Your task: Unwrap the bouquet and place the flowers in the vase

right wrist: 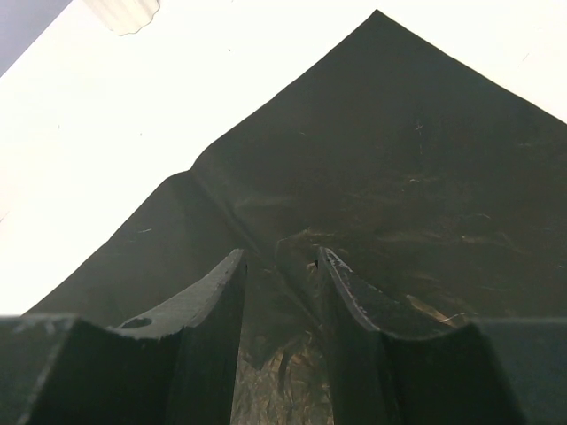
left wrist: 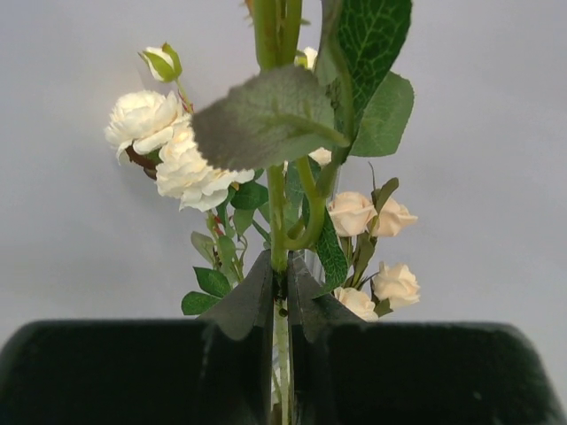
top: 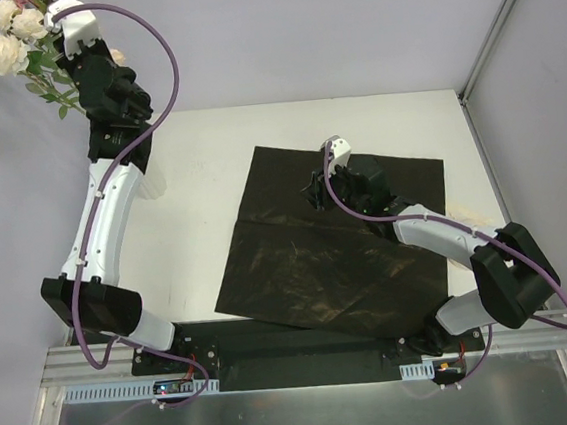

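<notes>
Left gripper [left wrist: 280, 292]: jaws clamped on the green stems [left wrist: 276, 221], raised off the table [top: 199, 170] near its far left corner.
Flowers [left wrist: 190, 155]: cream and pink roses, free of the wrap, blooms out past the jaws.
Right gripper [right wrist: 282, 266]: jaws half apart and empty, held well above the black paper sheet [right wrist: 425, 159].
Vase [right wrist: 124, 11]: white, ribbed, only its edge showing beyond the sheet's corner.
Step in hand: probably carrying the stems to the vase. Line the stem ends over the mouth, lower them straight, and release only once they are seated.

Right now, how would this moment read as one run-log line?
left jaws: shut on flowers, held high far left | right jaws: apart, empty, well above black paper | black paper: opened out on table
</notes>
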You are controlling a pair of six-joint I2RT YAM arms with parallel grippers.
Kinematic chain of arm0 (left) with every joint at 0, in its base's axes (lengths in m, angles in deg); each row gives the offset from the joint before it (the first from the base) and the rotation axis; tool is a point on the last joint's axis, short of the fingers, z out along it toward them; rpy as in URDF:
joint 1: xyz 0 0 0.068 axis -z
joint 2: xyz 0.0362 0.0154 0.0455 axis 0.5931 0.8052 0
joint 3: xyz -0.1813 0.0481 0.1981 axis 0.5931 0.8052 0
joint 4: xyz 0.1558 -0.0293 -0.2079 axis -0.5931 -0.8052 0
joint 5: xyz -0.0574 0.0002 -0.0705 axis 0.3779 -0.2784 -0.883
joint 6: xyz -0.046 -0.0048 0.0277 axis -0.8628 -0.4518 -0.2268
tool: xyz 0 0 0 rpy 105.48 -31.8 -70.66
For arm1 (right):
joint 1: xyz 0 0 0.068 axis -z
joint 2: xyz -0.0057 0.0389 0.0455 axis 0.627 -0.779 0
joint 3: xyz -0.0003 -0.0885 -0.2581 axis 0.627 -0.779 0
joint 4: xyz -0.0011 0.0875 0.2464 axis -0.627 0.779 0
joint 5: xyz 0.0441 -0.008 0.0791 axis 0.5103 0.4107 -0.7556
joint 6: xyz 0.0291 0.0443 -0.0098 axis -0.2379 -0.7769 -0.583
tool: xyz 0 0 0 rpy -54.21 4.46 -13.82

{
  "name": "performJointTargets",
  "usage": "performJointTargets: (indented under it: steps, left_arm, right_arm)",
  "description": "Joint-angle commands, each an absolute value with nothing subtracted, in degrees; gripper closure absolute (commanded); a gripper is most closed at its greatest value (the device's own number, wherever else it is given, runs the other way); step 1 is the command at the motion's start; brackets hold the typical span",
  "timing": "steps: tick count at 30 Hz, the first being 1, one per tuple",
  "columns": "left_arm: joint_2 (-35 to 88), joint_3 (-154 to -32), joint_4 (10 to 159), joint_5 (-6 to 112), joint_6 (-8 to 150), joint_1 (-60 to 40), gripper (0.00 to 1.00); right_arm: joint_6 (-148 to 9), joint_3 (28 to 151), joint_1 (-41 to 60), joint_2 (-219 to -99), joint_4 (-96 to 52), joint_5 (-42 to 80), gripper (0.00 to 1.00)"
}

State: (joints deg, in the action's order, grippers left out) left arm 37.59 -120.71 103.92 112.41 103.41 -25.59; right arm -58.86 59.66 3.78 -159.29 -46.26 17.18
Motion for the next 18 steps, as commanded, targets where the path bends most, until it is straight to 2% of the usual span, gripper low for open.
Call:
performJointTargets:
  steps: [1, 14, 18]
  left_arm:
    - [38.4, -120.0, 107.0, 114.5, 101.6, -26.5, 1.00]
    - [40.1, -109.7, 106.0, 118.5, 92.6, -27.4, 0.95]
    - [40.0, -107.0, 103.8, 118.7, 89.7, -27.4, 0.82]
  right_arm:
    - [-58.1, 62.3, 4.1, -159.6, -47.8, 15.9, 0.60]
    - [-58.0, 62.4, 4.4, -160.1, -47.8, 15.9, 0.60]
    - [-58.0, 62.4, 4.5, -160.3, -47.8, 15.8, 0.60]
